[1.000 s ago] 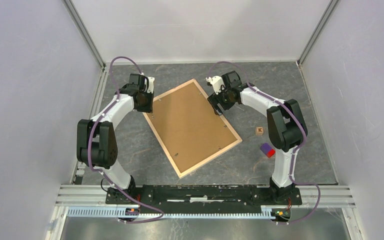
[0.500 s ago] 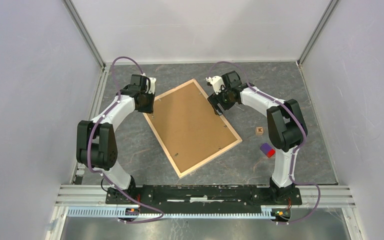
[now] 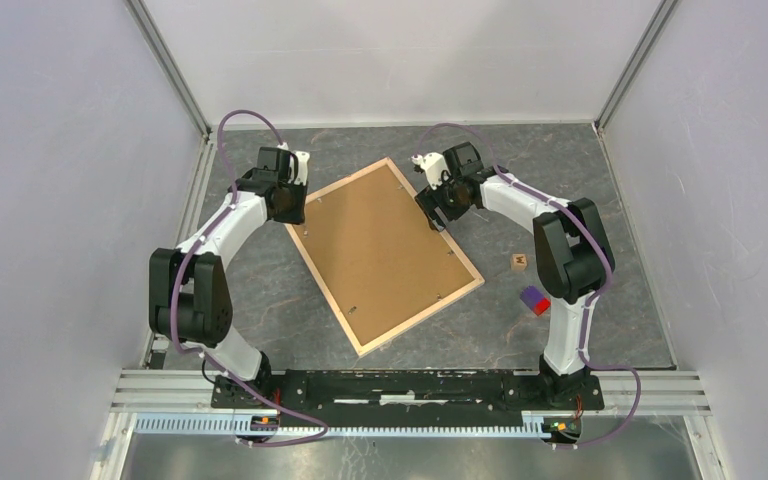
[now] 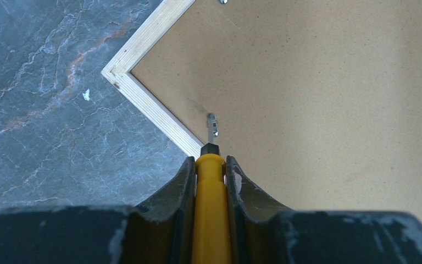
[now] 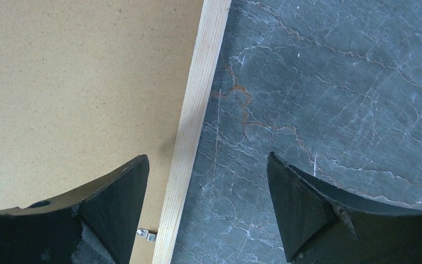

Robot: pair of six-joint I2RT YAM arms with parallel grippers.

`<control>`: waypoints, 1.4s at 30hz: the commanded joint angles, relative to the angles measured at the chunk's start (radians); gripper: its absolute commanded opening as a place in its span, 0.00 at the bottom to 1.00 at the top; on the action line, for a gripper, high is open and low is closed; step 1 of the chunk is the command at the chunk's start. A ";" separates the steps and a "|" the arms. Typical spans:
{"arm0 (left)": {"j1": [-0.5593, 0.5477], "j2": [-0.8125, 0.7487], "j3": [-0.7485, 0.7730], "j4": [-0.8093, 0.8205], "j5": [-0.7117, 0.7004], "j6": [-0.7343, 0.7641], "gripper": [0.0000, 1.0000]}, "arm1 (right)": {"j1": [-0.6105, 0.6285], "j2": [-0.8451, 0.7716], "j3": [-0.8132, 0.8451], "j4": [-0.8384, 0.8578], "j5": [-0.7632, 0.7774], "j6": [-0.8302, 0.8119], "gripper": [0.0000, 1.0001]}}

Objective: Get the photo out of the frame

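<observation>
so the frame (image 5: 193, 115) lies flat and face down on the grey marbled table (image 3: 580, 170), turned diagonal, mid-table between the two arms. its brown backing panel (image 3: 385, 250) faces up inside the pale wood edges. the left gripper (image 4: 210, 162) is at the frame's left corner, clamped on a yellow-handled tool (image 4: 211, 209). the tool's metal tip points at a small metal clip (image 4: 212, 124) on the backing just inside the wood edge; can't tell if tip and clip touch. the right gripper (image 5: 207, 159) is over the frame's far right side with its jaws spread wide and nothing between them. one finger is above the backing, the other above bare table, with the wood edge running between. a second clip (image 5: 147, 235) shows by the finger over the backing. off to the right, apart from the frame, sit a small wooden block (image 3: 519, 262) and a red-and-blue block (image 3: 534, 300).
</observation>
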 commanded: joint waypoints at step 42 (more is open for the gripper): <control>-0.036 -0.025 -0.027 -0.001 0.138 0.071 0.02 | 0.004 0.051 0.009 0.005 0.005 0.004 0.73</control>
